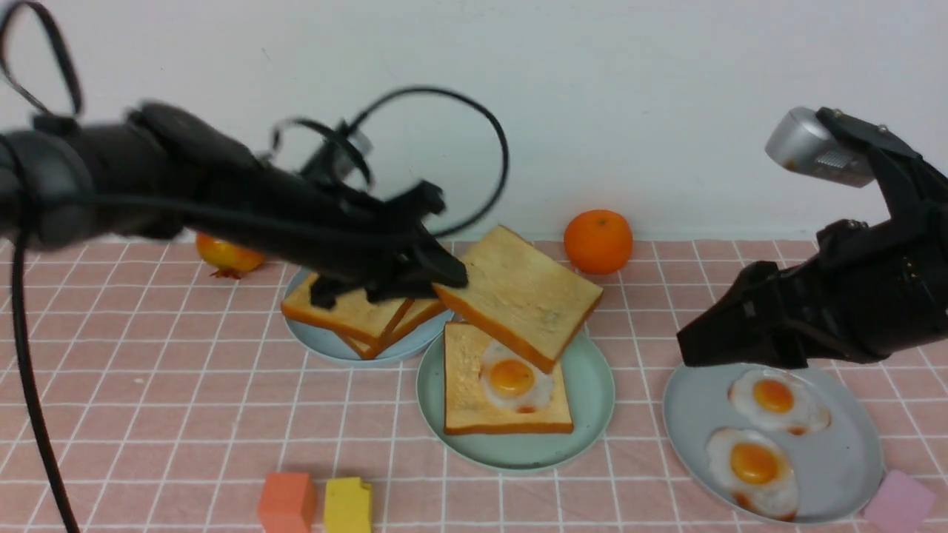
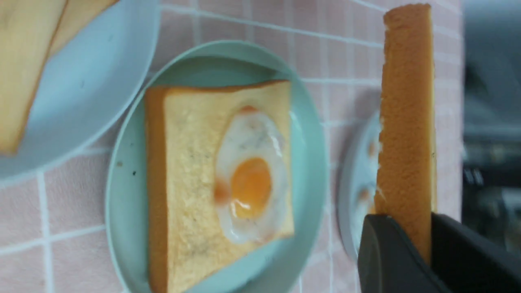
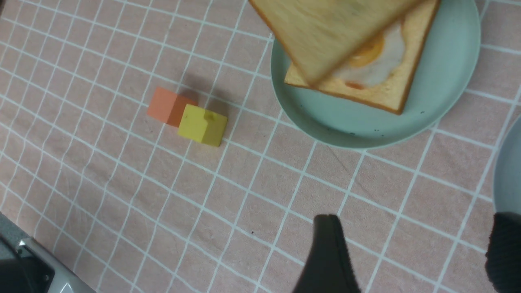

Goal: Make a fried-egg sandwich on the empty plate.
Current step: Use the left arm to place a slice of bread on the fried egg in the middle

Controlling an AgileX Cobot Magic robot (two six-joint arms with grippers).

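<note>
The mint-green plate (image 1: 592,385) (image 2: 122,195) (image 3: 447,89) holds one toast slice (image 1: 466,400) (image 2: 187,183) with a fried egg (image 1: 515,379) (image 2: 248,179) (image 3: 378,65) lying on it. My left gripper (image 1: 444,277) (image 2: 407,228) is shut on one edge of a second toast slice (image 1: 522,292) (image 2: 407,122) (image 3: 325,28). That slice hangs tilted in the air over the plate's far side, partly above the egg. My right gripper (image 1: 692,348) (image 3: 415,228) is open and holds nothing. It hovers over the cloth between the green plate and the grey plate.
A pale blue plate (image 1: 326,348) with stacked toast (image 1: 348,314) sits behind-left. A grey plate (image 1: 837,459) at the right holds two fried eggs (image 1: 774,400). An orange (image 1: 598,241) and another fruit (image 1: 226,255) lie at the back. Orange (image 1: 286,502), yellow (image 1: 348,505) and pink (image 1: 900,503) blocks line the front edge.
</note>
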